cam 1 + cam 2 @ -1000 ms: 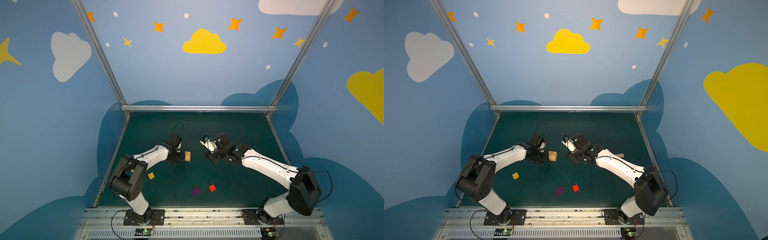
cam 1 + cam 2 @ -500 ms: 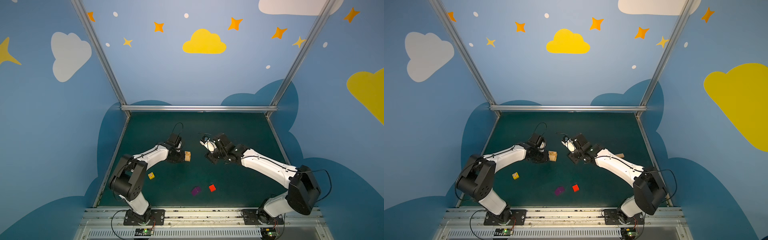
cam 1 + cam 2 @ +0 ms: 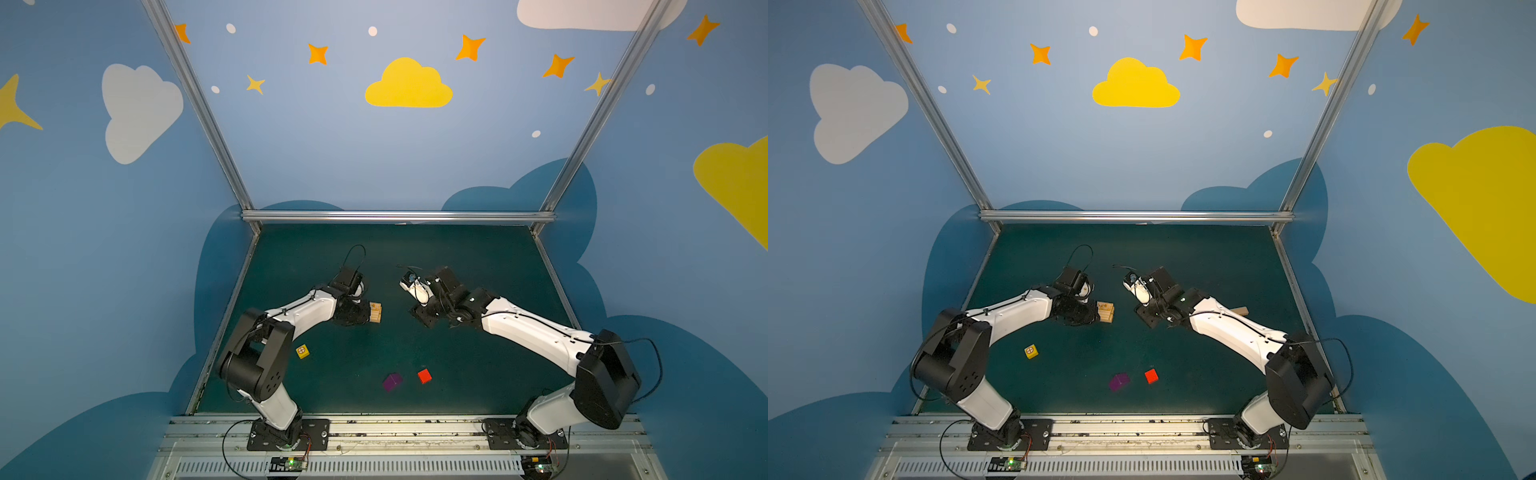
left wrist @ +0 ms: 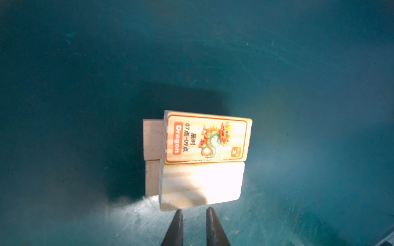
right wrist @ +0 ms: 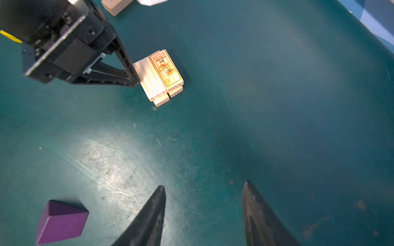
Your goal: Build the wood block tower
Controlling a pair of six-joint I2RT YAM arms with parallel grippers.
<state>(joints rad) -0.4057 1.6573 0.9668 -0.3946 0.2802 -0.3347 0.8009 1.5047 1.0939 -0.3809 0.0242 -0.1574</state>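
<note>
Tower [image 3: 375, 312], part-built mid-table [image 3: 457, 257]: two plank layers, dragon-print plank [image 4: 205, 138] on top; yellow cube [image 3: 302, 351], red cube [image 3: 424, 376], purple cube [image 3: 392, 382], spare plank [image 3: 1239, 311] unplaced; left hand [image 4: 194, 210] closed, empty, just beside it; right hand [image 5: 204, 184] apart, empty.

The stack of planks [image 3: 375, 312] sits near the middle of the mat [image 3: 457, 257]. Two top planks [image 4: 200, 183] lie side by side on two bottom planks [image 4: 152, 138], which stick out a bit at one end. My left gripper [image 4: 194, 210] is just beside the stack, on its left. My right gripper [image 5: 203, 187] is off to the stack's right, apart from it. A loose plank [image 3: 1239, 310] lies behind my right arm [image 3: 1233, 332]. The lone cube [image 3: 302, 351] sits in front of my left arm [image 3: 307, 307]. Nearer the front, the near-left cube [image 3: 392, 381] sits close to the near-right cube [image 3: 424, 376].
</note>
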